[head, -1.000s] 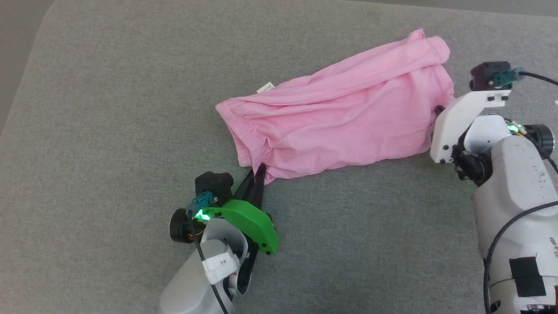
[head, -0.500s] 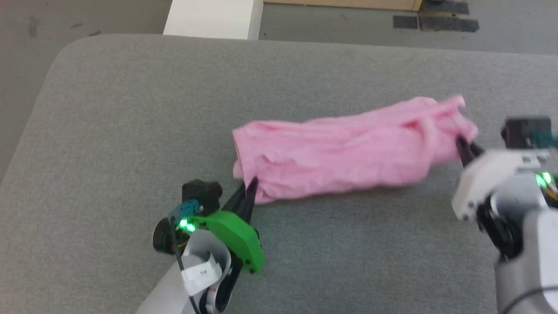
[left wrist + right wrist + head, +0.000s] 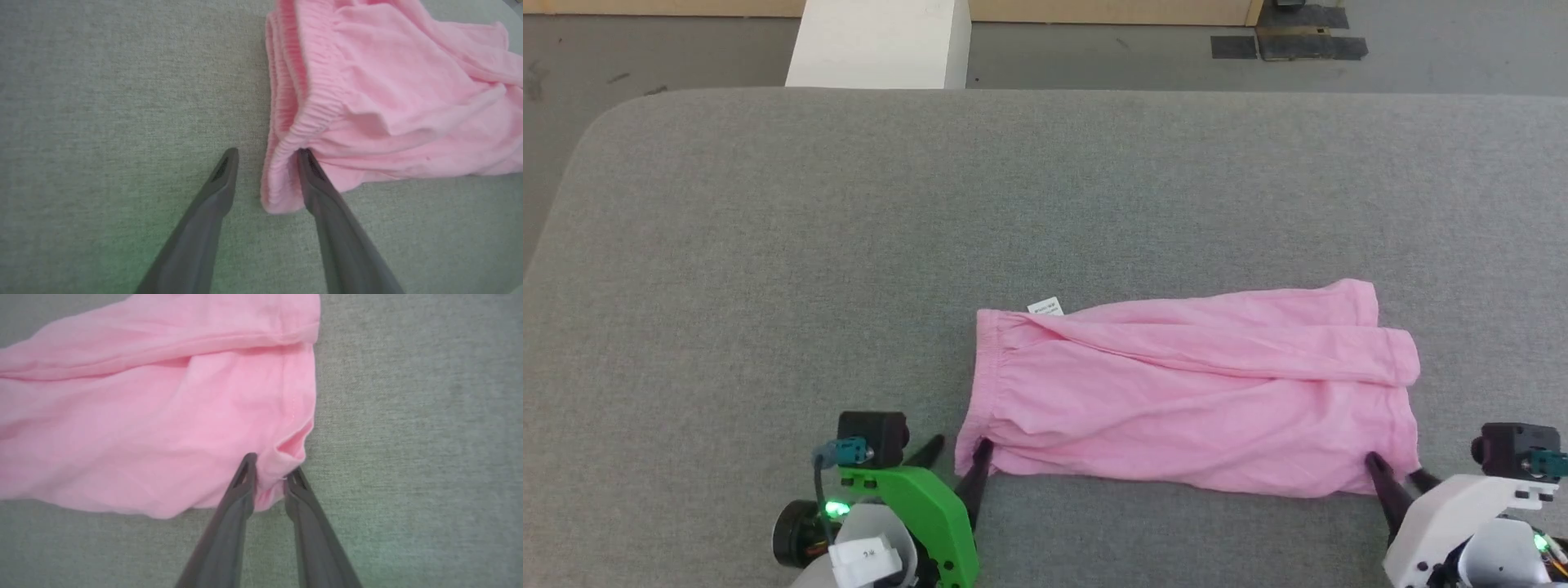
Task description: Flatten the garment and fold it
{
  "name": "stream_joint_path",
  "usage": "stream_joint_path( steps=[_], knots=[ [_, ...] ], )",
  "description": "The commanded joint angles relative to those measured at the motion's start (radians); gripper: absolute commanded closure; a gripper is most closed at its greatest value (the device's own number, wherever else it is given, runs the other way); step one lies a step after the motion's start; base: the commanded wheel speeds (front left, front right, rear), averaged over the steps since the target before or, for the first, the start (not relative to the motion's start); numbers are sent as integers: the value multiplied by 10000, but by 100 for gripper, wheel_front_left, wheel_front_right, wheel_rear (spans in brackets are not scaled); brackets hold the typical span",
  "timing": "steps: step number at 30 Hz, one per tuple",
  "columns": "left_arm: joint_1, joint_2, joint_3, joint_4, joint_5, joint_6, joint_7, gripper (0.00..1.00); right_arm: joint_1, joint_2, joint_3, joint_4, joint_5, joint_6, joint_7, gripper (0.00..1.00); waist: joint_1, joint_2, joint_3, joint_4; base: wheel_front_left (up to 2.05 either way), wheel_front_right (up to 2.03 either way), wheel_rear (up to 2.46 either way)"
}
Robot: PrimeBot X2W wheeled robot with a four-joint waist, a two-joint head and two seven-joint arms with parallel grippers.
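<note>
Garment [image 3: 1192,400] lies mostly flat on the robot's side of the bench [image 3: 768,245], with a far layer creased over. A white box [image 3: 878,45] sits beyond it, nothing blocking.

Left wrist cam: left tool [image 3: 267,151] is spread open, one finger tucked against the waistband [image 3: 310,118], so pulling away could drag it.

Right wrist cam: right tool [image 3: 271,465] straddles the hem corner [image 3: 292,447]. Can't tell if it's pinched, might snag.

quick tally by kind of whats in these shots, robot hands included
pink garment: 1
white tag on its waistband edge: 1
robot hands: 2, left hand and right hand
grey padded surface: 1
white block beyond the surface: 1
total: 6
</note>
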Motion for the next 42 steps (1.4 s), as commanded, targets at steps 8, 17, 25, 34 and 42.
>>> stream_joint_path(
  steps=[8, 17, 25, 34, 42],
  knots=[
    [395, -129, 725, -258, 28, 364, -1520, 0, -441, -14, -373, -276, -111, -15, -1636, 0, 0, 0, -147, 150, 0, 0, 0],
    [-235, -340, 1710, 59, 1278, 397, -4580, 0, -1214, -14, -406, 542, -547, -15, -3264, 0, 0, 0, -135, 431, 0, 0, 0],
    [-658, -1146, 3272, -481, 2975, -418, -4657, 0, -2212, -14, -1008, 2346, -865, -15, -2733, 0, 0, 0, 79, 559, 0, 0, 0],
    [-585, -1897, 4349, -495, 4135, -1202, -4659, 0, -2935, -14, -545, 3620, -343, -15, -546, 0, 0, 0, 220, 506, 0, 0, 0],
    [-448, -2323, 4893, -293, 4539, -1653, -4660, 0, -2725, -14, 402, 2917, 340, -15, 533, 100, 0, 0, 216, 483, 0, 0, 0]
  ],
)
